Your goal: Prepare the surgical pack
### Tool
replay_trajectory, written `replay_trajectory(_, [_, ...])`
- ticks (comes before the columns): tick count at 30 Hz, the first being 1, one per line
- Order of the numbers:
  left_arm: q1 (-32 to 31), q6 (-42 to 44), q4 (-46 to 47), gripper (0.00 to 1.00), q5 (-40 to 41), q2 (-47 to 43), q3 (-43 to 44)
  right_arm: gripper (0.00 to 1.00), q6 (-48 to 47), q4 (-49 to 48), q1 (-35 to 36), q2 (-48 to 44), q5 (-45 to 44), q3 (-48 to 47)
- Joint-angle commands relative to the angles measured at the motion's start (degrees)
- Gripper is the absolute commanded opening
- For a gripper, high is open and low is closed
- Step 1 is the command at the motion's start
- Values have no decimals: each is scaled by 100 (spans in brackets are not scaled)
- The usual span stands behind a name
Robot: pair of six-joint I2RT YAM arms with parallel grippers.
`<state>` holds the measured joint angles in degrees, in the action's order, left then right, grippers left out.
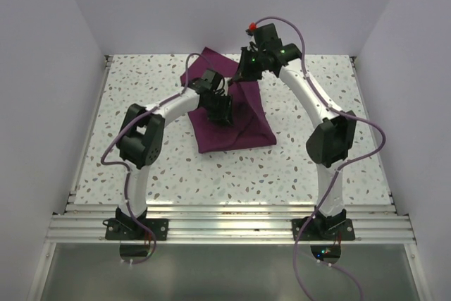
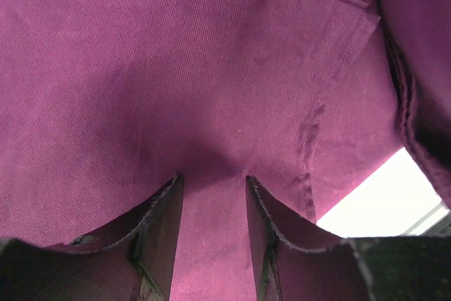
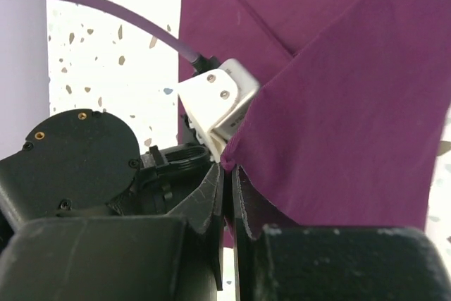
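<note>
Speckled table point(image 1: 141, 89), cloth point(image 1: 239, 128) at 12 o'clock. Looks like fold step: your R gripper point(image 3: 228, 168) pinches corner, L gripper point(image 2: 211, 180) jaws half-open against cloth. Next: pull corner toward 6, slow.

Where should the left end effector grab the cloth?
Probably at the near left corner of the cloth, coming in low from the left. Edges meet there with bare table beside them, so a finger could slip under. Below the open left end effector the fabric lies flat, with no ridge to pinch. The right end effector pinches a raised fold.
</note>
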<state>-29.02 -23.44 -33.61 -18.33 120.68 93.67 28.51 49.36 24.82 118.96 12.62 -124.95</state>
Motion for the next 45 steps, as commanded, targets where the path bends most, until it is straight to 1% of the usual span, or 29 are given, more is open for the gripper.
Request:
replay_trajectory(1, [19, -90, 223, 45, 154, -405, -77, 0, 137, 3, 128, -39, 372, -364])
replay_trajectory(4, [80, -160, 162, 45, 215, -545, -77, 0, 128, -137, 163, -144, 539, -198])
replay_trajectory(6, [133, -204, 100, 45, 250, -677, -147, 0, 128, -277, 155, -180, 828, -4])
replay_trajectory(10, [475, -327, -146, 45, 426, -1230, -463, 0, 120, -506, 242, -31, 1304, 14])
replay_trajectory(12, [624, -354, -243, 45, 637, -1467, -726, 0, 111, -603, 304, 22, 1409, 14])
replay_trajectory(13, [790, -363, -260, 46, 750, -1721, -971, 0, 119, -716, 322, 92, 1558, -12])
replay_trajectory(16, [1107, -345, -348, 47, 1023, -2039, -1393, 0, 137, -884, 401, 329, 1926, -135])
replay_trajectory(19, [1319, -319, -392, 47, 1051, -2066, -1658, 0, 172, -972, 515, 523, 2068, -240])
replay_trajectory(23, [1337, -337, -349, 47, 1200, -1996, -1922, 0, 190, -973, 717, 813, 2236, -320])
replay_trajectory(33, [1451, -433, -261, 47, 1156, -1776, -2063, 0, 286, -1131, 1033, 998, 2429, -285])
replay_trajectory(45, [1513, -503, -85, 47, 998, -1732, -2247, 0, 357, -1175, 1148, 1209, 2464, -276])
